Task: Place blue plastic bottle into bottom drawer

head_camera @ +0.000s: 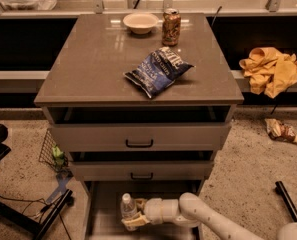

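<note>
The blue plastic bottle point(128, 208) is a small clear bottle with a white cap. It is held upright over the open bottom drawer point(104, 209), at the lower middle of the camera view. My gripper point(131, 214) reaches in from the right on a white arm and is shut on the bottle's body. The bottle's base is hidden by the fingers, so I cannot tell whether it touches the drawer floor.
The two upper drawers point(139, 136) stand slightly pulled out above the gripper. On the cabinet top lie a blue chip bag point(158, 70), a brown can point(171, 27) and a white bowl point(140, 22). A yellow cloth point(271, 70) lies to the right, a wire basket point(53, 153) to the left.
</note>
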`<state>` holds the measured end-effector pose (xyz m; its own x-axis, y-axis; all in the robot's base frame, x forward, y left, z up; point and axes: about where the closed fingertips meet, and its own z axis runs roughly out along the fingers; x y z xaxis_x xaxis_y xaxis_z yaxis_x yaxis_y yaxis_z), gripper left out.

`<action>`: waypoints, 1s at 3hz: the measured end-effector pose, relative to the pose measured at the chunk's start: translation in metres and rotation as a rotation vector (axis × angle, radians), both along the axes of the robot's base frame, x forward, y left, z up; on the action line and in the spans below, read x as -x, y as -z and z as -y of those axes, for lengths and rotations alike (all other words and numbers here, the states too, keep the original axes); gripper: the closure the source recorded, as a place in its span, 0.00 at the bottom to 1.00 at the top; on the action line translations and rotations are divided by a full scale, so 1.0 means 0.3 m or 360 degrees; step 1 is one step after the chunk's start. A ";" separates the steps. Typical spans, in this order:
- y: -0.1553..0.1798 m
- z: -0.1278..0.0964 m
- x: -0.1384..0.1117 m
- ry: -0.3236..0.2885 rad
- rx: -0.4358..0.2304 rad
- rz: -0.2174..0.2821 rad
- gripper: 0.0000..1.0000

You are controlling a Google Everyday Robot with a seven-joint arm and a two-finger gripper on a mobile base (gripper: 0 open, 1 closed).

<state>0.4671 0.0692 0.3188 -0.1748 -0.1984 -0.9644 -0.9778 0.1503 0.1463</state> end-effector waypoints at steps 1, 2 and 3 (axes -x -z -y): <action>0.129 -0.064 -0.050 -0.0121 -0.0048 0.0102 1.00; 0.242 -0.094 -0.107 -0.0149 -0.0083 0.0137 1.00; 0.379 -0.095 -0.136 -0.0124 -0.0119 0.0099 1.00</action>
